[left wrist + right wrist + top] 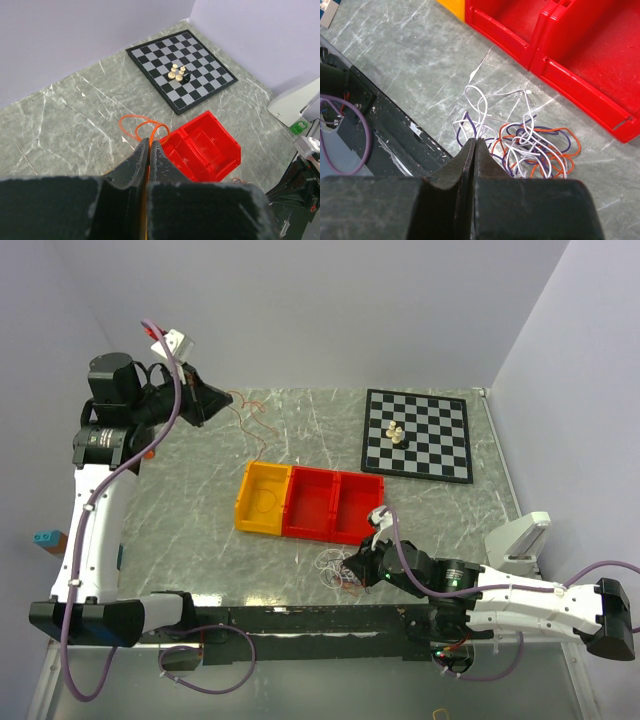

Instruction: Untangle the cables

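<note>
Left arm (95, 510) reared high over bench (200, 500) far-left, jaws clenched on orange cable (136, 116), right arm (520, 605) stretched low, jaws pressed together at tangled cables (525, 147) beside red bin (580, 45), any pinched strand indiscernible

The grey-green marbled desk (180, 500) carries a chessboard (430, 445) at the far right. In the middle lies a yellow bin (262, 498) touching two red bins (332, 505). A clump of cables (335, 570) lies just before the red ones, and an orange cable (255, 418) loops at the far left.
</note>
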Robot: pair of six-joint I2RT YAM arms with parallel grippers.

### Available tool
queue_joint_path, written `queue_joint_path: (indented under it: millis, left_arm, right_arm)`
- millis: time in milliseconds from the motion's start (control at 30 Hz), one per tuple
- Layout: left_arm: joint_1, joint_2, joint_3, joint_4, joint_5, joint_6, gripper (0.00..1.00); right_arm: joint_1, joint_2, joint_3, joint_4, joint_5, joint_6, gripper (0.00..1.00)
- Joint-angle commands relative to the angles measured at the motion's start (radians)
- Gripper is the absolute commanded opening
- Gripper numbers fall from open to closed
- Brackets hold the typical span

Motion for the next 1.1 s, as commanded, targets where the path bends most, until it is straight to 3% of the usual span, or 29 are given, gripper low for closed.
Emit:
queue_joint_path:
  millis: [0,767,1067]
  left_arm:
    - [-0.007,-0.01,0.01,0.028,0.011,-0.011,0.01]
    - [-0.095,-0.091,-0.413,0.079,-0.136,0.057,0.01]
    - [-0.202,-0.08,-0.542,0.134,-0.447,0.095,0.01]
  right_arm:
    - [0.007,-0.013,-0.007,0.046,0.014,0.009,0.0]
    - [0.008,-0.014,0.008,0.037,0.012,-0.002,0.0]
    - [0.008,-0.01,0.019,0.026,0.015,-0.003,0.0]
